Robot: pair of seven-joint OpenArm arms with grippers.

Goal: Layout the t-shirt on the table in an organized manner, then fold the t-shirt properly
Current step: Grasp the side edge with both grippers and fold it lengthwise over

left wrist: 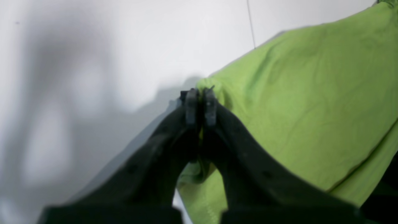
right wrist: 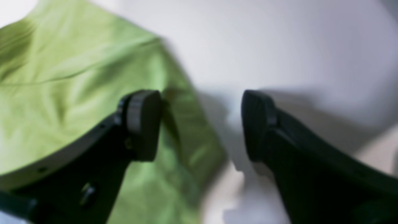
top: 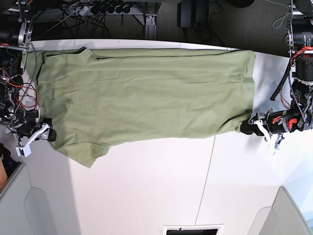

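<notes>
The olive-green t-shirt lies spread out flat across the far half of the white table, with a sleeve pointing toward the near side. My left gripper is shut on a corner of the shirt's edge, a little above the table; in the base view it is at the shirt's right end. My right gripper is open, one finger over the shirt's edge and the other over bare table; in the base view it is at the shirt's left end.
Cables and a power strip run behind the table's far edge. A thin dark seam crosses the tabletop. A dark slot sits at the near edge. Both arm bases with wiring stand at the table's left and right ends.
</notes>
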